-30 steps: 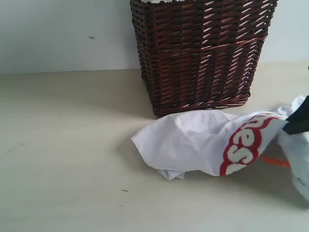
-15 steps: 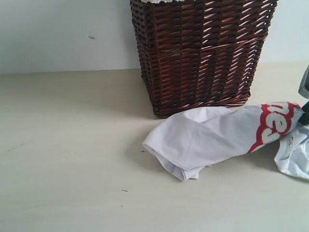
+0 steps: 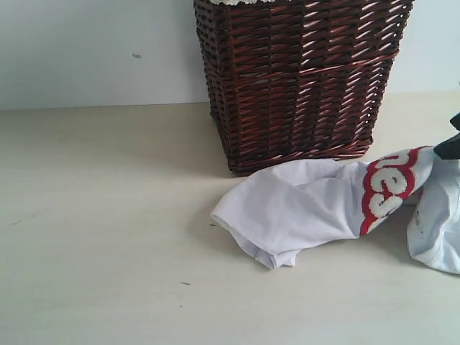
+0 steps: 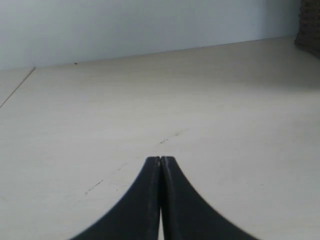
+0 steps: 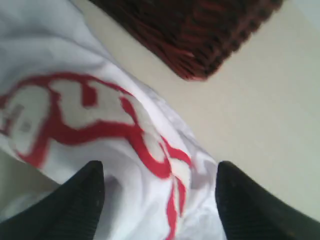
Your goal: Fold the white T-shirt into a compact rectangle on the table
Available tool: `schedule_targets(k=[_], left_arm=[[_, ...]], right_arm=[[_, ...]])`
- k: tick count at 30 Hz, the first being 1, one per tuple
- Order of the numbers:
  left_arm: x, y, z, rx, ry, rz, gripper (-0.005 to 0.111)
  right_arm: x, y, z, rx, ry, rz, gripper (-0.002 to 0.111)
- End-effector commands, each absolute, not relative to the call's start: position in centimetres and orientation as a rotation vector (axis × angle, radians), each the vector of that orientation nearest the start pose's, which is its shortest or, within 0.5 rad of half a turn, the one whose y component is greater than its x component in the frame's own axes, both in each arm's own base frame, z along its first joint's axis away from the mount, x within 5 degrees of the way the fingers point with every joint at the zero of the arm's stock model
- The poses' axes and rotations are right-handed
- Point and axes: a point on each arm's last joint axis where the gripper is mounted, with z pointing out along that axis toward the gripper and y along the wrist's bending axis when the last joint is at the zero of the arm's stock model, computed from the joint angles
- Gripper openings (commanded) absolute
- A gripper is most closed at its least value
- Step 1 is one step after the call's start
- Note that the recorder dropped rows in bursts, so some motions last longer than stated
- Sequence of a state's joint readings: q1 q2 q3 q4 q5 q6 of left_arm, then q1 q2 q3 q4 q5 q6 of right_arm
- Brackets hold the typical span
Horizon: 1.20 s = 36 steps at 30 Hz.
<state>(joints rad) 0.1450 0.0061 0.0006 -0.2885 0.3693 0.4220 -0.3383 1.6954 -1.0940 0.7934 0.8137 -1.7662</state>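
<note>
A crumpled white cotton T-shirt (image 3: 302,208) with fuzzy red-outlined lettering is seen lying on the pale beige table (image 3: 108,215), just in front of the dark brown wicker basket (image 3: 298,79). Its long axis is stretched away from the right tool (image 3: 451,144) along the foot of the basket. The lettered end is pointed at that tool and raised slightly toward it, while the plain, bunched end is laid flat at the far side. A further lump of white cloth is gathered on the table below the tool.

In the right wrist view the right tool (image 5: 158,167) is shown spread wide, with the lettered cloth (image 5: 75,115) between the two dark fingers (image 5: 75,200). No pinch on it can be made out. The left tool (image 4: 160,160) is pressed together with nothing between its tips, over bare table (image 4: 225,100), well apart from the T-shirt.

Compared with half a second earlier, the lettered end has been let down and has slumped away from the right tool, so that more of the lettering is exposed. A second earlier that end was clamped in the tool.
</note>
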Motion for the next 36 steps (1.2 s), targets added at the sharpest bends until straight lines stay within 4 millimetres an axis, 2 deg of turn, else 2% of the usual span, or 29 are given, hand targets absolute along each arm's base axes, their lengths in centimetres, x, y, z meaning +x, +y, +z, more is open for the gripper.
schedule_targets(k=[1, 4, 7, 10, 12, 16, 17, 18, 21, 23, 25, 26, 29, 31, 33, 36], left_arm=[[5.4, -0.2, 18.2, 0.081, 1.833, 0.109, 0.0], [5.4, -0.2, 18.2, 0.081, 1.833, 0.109, 0.0], [5.4, -0.2, 18.2, 0.081, 1.833, 0.109, 0.0], [5.4, -0.2, 18.2, 0.081, 1.833, 0.109, 0.0], [5.4, -0.2, 18.2, 0.081, 1.833, 0.109, 0.0], [5.4, -0.2, 18.2, 0.081, 1.833, 0.109, 0.0], [5.4, -0.2, 18.2, 0.081, 1.833, 0.109, 0.0], [5.4, -0.2, 18.2, 0.081, 1.833, 0.109, 0.0], [5.4, -0.2, 18.2, 0.081, 1.833, 0.109, 0.0], [5.4, -0.2, 18.2, 0.081, 1.833, 0.109, 0.0], [5.4, -0.2, 18.2, 0.081, 1.833, 0.109, 0.0], [5.4, -0.2, 18.2, 0.081, 1.833, 0.109, 0.0], [5.4, -0.2, 18.2, 0.081, 1.833, 0.109, 0.0], [5.4, -0.2, 18.2, 0.081, 1.833, 0.109, 0.0], [5.4, -0.2, 18.2, 0.081, 1.833, 0.109, 0.0], [5.4, -0.2, 18.2, 0.081, 1.833, 0.109, 0.0]], right_arm=[[30.6, -4.9, 24.1, -1.208, 2.247, 0.407, 0.062], [29.8, -4.8, 22.1, -1.219, 2.392, 0.433, 0.062], [29.4, -4.7, 19.5, -1.181, 2.461, 0.435, 0.062], [28.9, -4.7, 16.3, -1.108, 2.53, 0.462, 0.062], [29.2, -5.1, 14.7, -1.062, 2.56, 0.399, 0.062], [30.3, -5.4, 12.0, -0.898, 2.603, 0.4, 0.061], [30.6, -5.7, 11.2, -0.879, 2.621, 0.357, 0.055], [30.7, -6.0, 10.7, -0.883, 2.629, 0.316, 0.041], [30.7, -6.1, 11.5, -0.904, 2.609, 0.273, 0.001], [30.7, -6.1, 13.0, -0.938, 2.565, 0.229, 0.0], [29.8, -6.0, 15.2, -1.221, 2.47, 0.185, 0.0], [29.0, -6.0, 16.8, -1.477, 2.396, 0.176, 0.0], [27.3, -6.7, 19.3, -1.939, 2.275, 0.196, 0.0], [26.3, -7.4, 20.4, -2.165, 2.232, 0.23, 0.0], [25.9, -8.3, 21.2, -2.31, 2.232, 0.206, 0.0], [25.9, -10.1, 21.7, -2.495, 2.242, 0.038, 0.0]])
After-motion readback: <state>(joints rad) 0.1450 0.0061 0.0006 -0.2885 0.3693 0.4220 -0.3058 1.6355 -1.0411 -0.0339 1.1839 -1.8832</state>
